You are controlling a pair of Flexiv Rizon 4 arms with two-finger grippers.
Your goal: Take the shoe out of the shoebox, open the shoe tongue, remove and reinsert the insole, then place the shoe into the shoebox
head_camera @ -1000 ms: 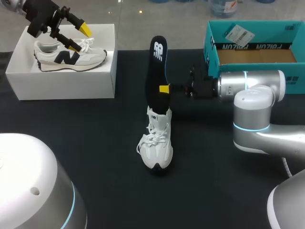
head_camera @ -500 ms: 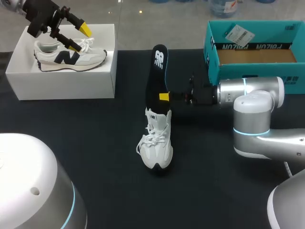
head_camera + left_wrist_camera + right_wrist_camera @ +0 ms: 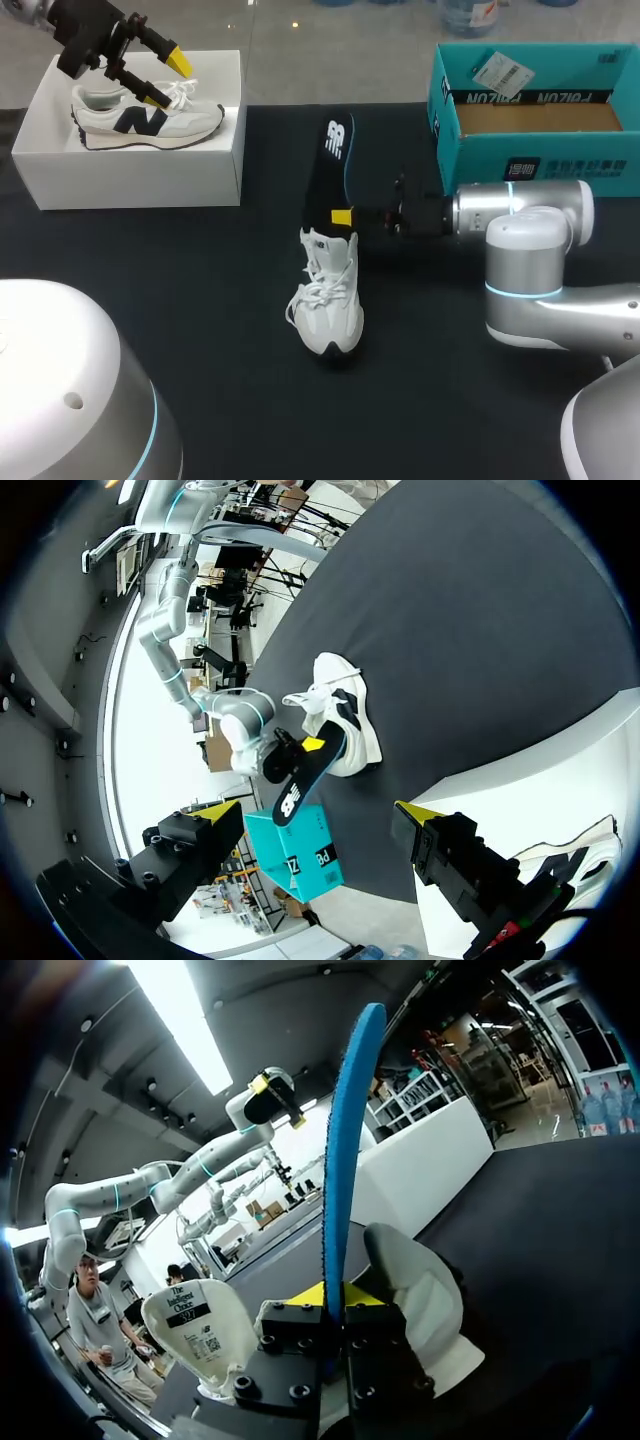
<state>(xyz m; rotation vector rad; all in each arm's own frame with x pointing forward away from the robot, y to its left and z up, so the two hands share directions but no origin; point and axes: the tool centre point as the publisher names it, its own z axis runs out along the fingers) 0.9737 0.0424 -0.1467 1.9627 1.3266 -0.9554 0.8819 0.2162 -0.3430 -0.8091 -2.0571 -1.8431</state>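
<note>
The insole (image 3: 328, 165) stands nearly upright, its long axis rising from the heel opening of the shoe (image 3: 330, 305). The shoe sits in the middle of the surface (image 3: 200, 300), toe toward the robot. The right hand (image 3: 343, 217) pinches the insole's lower part from the side (blue edge between its fingers), just above that opening, so reinsertion probably means pushing down and toeward. The left hand (image 3: 165, 78) hovers spread over the white box (image 3: 130, 170), well apart.
</note>
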